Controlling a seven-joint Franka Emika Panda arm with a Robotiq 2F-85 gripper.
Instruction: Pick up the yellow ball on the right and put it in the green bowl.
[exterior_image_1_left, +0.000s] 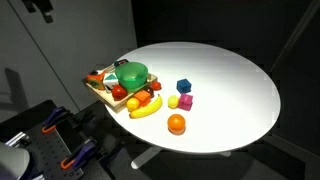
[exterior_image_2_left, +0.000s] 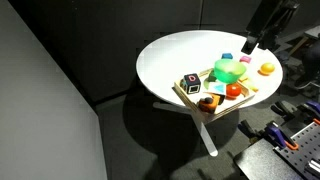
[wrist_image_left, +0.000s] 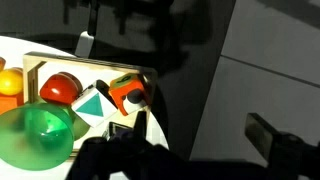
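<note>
The small yellow ball (exterior_image_1_left: 173, 101) lies on the round white table (exterior_image_1_left: 230, 70), touching the magenta cube (exterior_image_1_left: 186, 101). The green bowl (exterior_image_1_left: 131, 73) sits on the wooden tray (exterior_image_1_left: 100, 92) at the table's edge. It also shows in an exterior view (exterior_image_2_left: 229, 70) and in the wrist view (wrist_image_left: 38, 135). My gripper (exterior_image_2_left: 249, 44) hangs high above the table, well clear of the ball. In the wrist view its dark fingers (wrist_image_left: 195, 132) stand wide apart and hold nothing. The ball is out of the wrist view.
A blue cube (exterior_image_1_left: 184, 86), a larger orange ball (exterior_image_1_left: 176, 124) and a banana (exterior_image_1_left: 146, 108) lie near the yellow ball. The tray also holds red and orange toys (wrist_image_left: 60, 88). Dark equipment with orange clamps (exterior_image_1_left: 68, 150) stands beside the table.
</note>
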